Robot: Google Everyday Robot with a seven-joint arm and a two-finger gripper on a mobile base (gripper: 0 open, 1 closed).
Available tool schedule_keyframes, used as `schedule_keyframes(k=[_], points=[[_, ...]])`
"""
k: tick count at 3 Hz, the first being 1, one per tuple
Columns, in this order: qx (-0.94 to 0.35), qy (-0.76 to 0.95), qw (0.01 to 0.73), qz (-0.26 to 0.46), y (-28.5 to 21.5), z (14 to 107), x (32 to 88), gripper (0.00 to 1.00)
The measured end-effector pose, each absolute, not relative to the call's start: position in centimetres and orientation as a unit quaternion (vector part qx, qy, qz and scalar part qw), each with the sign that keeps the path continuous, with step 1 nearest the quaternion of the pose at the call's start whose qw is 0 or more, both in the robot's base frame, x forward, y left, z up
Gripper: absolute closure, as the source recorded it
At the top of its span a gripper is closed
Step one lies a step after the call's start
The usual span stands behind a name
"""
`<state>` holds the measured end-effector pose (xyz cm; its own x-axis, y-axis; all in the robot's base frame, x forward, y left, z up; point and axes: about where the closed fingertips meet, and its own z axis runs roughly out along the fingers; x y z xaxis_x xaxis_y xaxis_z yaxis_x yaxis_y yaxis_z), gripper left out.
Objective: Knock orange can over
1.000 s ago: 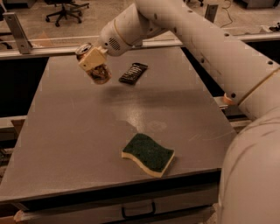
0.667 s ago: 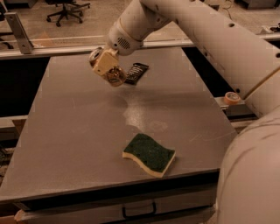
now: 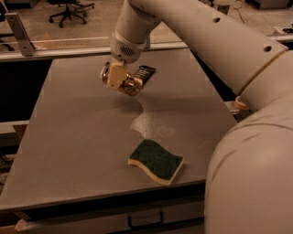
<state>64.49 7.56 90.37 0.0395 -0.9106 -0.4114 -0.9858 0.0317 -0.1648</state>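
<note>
My gripper (image 3: 117, 78) hangs over the far middle of the grey table (image 3: 68, 151), with the arm reaching in from the upper right. It is opening around the orange can (image 3: 129, 86), a small orange-gold can that lies tilted between the pale fingers (image 3: 117, 73). Its silver end points left. The can is just above the table top, close to the left of the flat black wrapper (image 3: 144, 73). Part of the can is hidden by the fingers.
A green and yellow sponge (image 3: 156, 161) lies near the table's front edge. A metal rail (image 3: 55, 50) runs behind the table, with an office chair (image 3: 68, 9) beyond it. My own arm body fills the right side.
The gripper has carried the can to the right and a little nearer, from the far left part of the table to beside the black wrapper. The sponge and wrapper have not moved.
</note>
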Motion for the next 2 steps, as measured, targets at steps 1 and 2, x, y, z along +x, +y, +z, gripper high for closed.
schedule_keyframes(k=[1, 2], points=[[-0.717, 0.672, 0.173, 0.067, 8.7, 88.9, 63.7, 0.58], [-0.732, 0.661, 0.153, 0.059, 9.5, 87.8, 63.1, 0.35]])
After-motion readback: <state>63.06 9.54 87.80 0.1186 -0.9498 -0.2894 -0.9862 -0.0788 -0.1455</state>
